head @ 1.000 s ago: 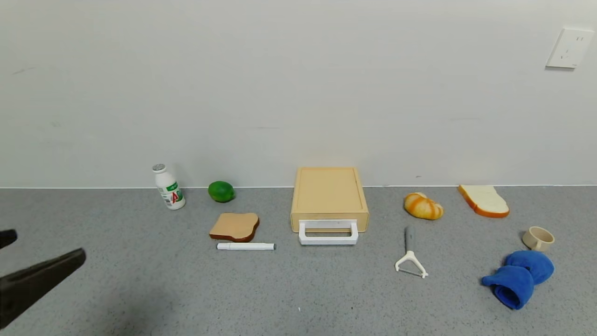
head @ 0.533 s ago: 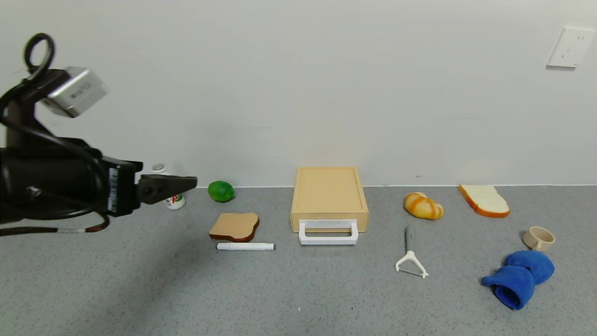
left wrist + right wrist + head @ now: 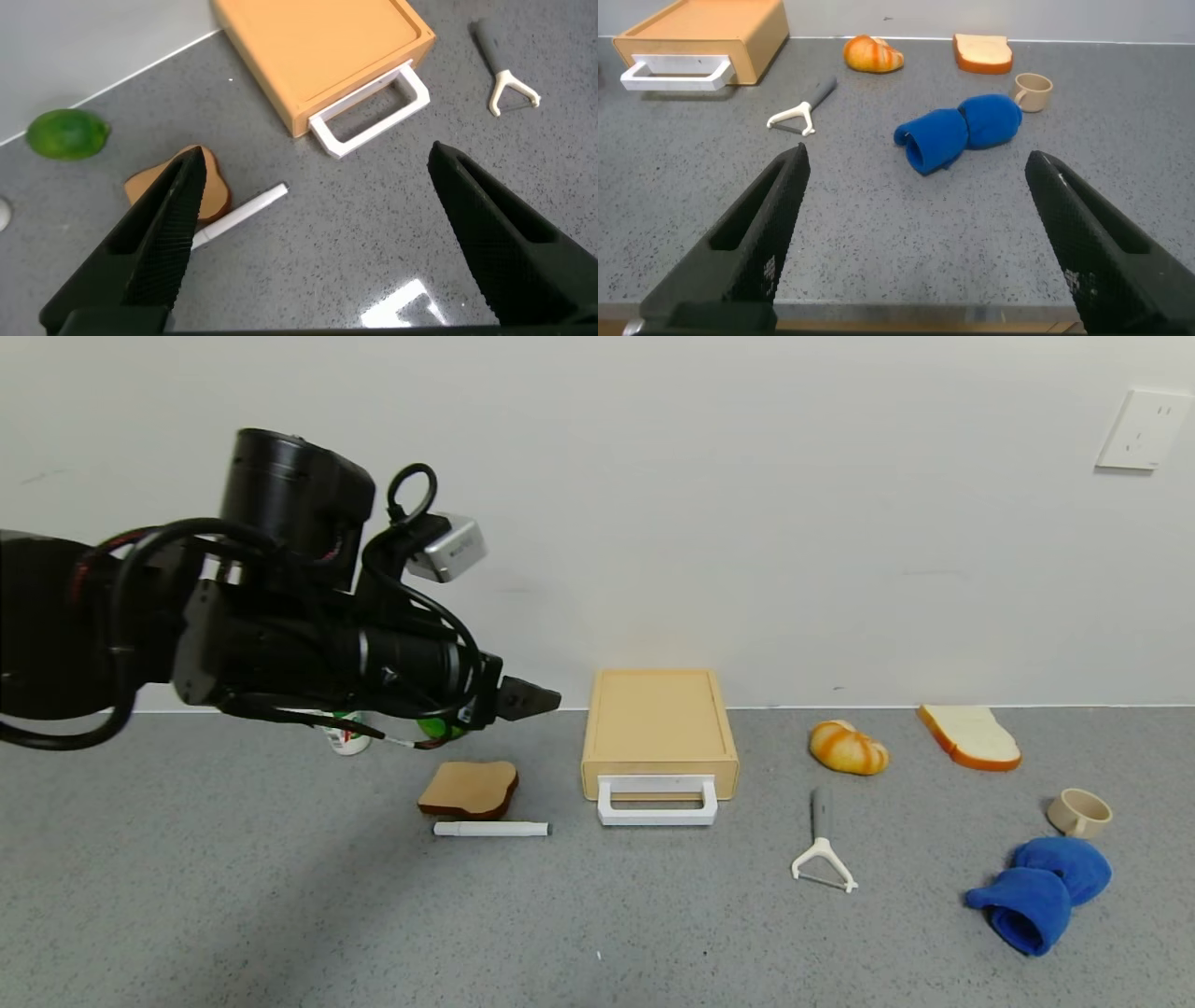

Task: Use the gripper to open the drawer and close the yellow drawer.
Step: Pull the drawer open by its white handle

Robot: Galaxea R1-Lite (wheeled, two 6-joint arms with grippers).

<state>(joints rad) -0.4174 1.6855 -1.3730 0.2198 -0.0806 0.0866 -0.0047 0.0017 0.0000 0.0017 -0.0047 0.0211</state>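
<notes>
Our left tool [image 3: 537, 698] hangs spread above the counter [image 3: 280, 915], aimed rightward toward the drawer [image 3: 659, 788], which sits shut against the wall, its white handle [image 3: 657, 816] facing us for hooking. Our right tool [image 3: 910, 243], parked low, is likewise spread.

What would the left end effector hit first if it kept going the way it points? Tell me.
Probably the drawer. In the head view the left end effector hangs above the table, aimed toward the box's near side; the wrist view shows the white handle beyond its open fingers. Depth is unclear, so it might pass above it.
</notes>
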